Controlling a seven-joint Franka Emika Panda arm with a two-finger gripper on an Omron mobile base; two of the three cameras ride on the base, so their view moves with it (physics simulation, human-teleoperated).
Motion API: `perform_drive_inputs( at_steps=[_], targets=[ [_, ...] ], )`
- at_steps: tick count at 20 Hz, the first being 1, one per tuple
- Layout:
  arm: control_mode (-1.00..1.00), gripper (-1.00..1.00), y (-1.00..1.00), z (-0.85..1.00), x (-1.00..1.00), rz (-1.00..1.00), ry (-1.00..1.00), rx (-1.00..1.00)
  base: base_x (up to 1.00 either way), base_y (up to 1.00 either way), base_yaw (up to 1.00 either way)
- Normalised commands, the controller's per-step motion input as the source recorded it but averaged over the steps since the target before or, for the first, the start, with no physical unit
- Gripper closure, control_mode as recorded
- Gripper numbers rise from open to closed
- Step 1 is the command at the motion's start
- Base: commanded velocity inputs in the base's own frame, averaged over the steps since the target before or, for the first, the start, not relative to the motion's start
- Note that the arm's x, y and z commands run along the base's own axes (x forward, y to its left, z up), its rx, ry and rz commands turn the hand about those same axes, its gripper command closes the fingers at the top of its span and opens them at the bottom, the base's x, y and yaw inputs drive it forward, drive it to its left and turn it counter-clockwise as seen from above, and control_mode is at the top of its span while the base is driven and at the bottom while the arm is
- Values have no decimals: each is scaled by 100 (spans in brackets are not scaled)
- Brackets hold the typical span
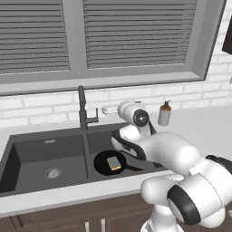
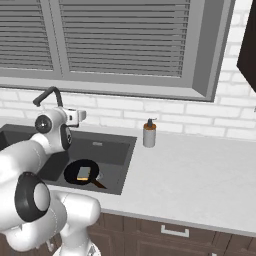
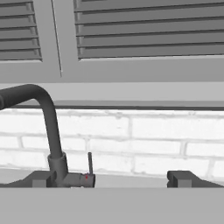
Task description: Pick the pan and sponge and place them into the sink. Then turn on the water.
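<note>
The black pan (image 1: 103, 163) lies in the right basin of the dark grey sink (image 1: 31, 154), its brown handle pointing right. The yellow sponge (image 1: 113, 162) rests inside the pan. The right base view shows the same pan (image 2: 75, 172), sponge (image 2: 83, 173) and sink (image 2: 107, 150). My gripper (image 1: 110, 109) hovers above the sink's back edge, facing the wall, just right of the dark faucet (image 1: 82, 113). In the hand view the gripper (image 3: 112, 179) is open and holds nothing, with the faucet (image 3: 50, 127) and its thin upright lever (image 3: 89, 164) ahead on the left.
A soap dispenser (image 1: 164, 114) stands on the counter right of the sink, seen too as the soap dispenser (image 2: 149, 134). Behind the faucet rise a white brick wall and a window sill (image 3: 131, 94) with shut blinds. The light counter (image 2: 200, 175) stretches to the right.
</note>
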Motion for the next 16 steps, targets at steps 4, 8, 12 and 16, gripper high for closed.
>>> perform_drive_inputs(
  at_steps=[4, 8, 12, 16],
  targets=[
    [-100, -100, 0, 0, 9, 0, 0, 0, 0, 0, 0],
    [-100, -100, 0, 0, 7, 0, 0, 0, 0, 0, 0],
    [-100, -100, 0, 0, 2, 0, 0, 0, 0, 0, 0],
    [-100, -100, 0, -1, 3, 0, 0, 0, 0, 0, 0]
  ],
)
